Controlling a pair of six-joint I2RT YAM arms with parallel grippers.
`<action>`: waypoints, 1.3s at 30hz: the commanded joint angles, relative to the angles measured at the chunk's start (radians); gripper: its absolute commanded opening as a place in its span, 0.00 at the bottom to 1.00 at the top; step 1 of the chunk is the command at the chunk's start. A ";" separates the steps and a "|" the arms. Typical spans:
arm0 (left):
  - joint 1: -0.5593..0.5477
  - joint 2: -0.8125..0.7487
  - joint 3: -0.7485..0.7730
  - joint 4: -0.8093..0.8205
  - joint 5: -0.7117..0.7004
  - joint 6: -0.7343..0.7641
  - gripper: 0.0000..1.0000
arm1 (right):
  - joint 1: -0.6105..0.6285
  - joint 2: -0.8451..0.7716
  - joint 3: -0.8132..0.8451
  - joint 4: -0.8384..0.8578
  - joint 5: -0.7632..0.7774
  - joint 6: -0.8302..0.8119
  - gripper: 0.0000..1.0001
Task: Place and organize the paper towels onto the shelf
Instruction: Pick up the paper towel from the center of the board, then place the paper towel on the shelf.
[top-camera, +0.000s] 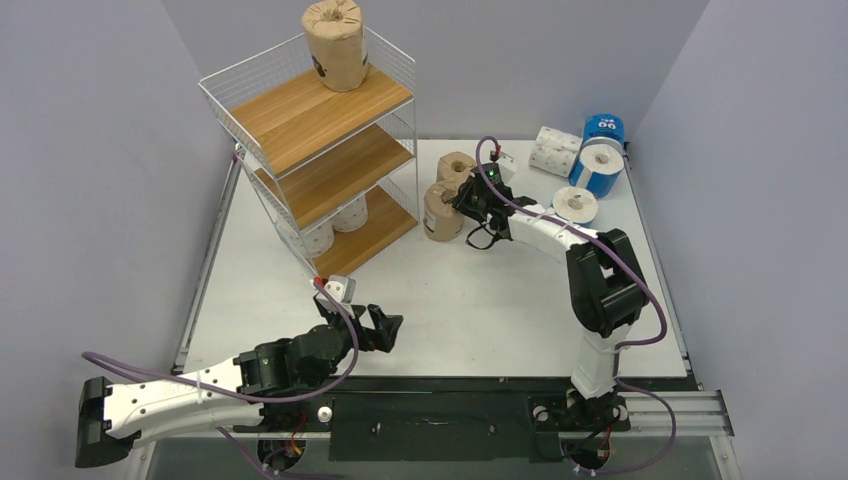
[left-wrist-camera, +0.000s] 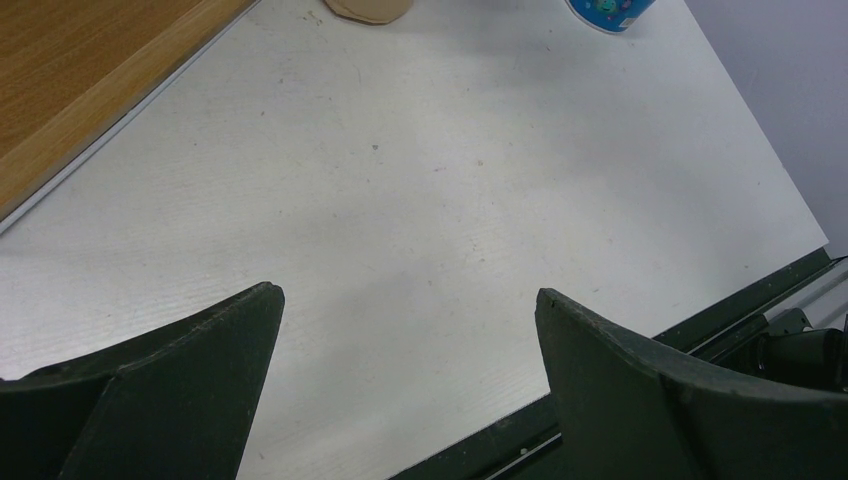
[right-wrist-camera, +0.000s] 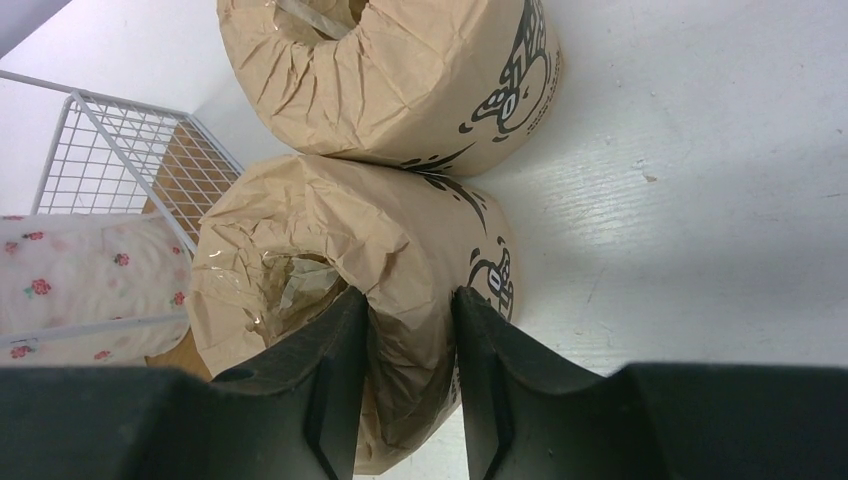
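Two brown-wrapped paper towels stand together mid-table. My right gripper (top-camera: 463, 204) (right-wrist-camera: 410, 310) is shut on the wall of the nearer brown roll (top-camera: 440, 213) (right-wrist-camera: 400, 235), one finger in its core hole and one outside. The other brown roll (top-camera: 456, 167) (right-wrist-camera: 400, 70) touches it behind. A third brown roll (top-camera: 335, 45) stands on the top board of the shelf (top-camera: 225, 95), and two white rolls (top-camera: 335, 225) sit on its bottom tier. My left gripper (top-camera: 385, 328) (left-wrist-camera: 410, 295) hangs open over bare table near the front edge, holding nothing.
At the back right lie white floral rolls (top-camera: 555, 150), a white roll (top-camera: 576, 205) and blue-wrapped rolls (top-camera: 600, 160). The shelf's wire side (right-wrist-camera: 110, 150) and a floral roll (right-wrist-camera: 70, 280) sit just left of the held roll. Grey walls close in both sides.
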 joint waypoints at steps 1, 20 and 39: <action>-0.004 -0.020 0.037 0.014 -0.018 0.018 0.97 | 0.001 -0.041 0.009 -0.009 -0.001 -0.008 0.23; -0.003 -0.014 0.241 0.027 -0.035 0.209 0.97 | 0.012 -0.649 -0.085 -0.306 0.040 -0.112 0.17; -0.004 0.125 0.646 0.243 0.019 0.808 0.96 | 0.150 -0.707 0.359 -0.535 -0.079 -0.113 0.17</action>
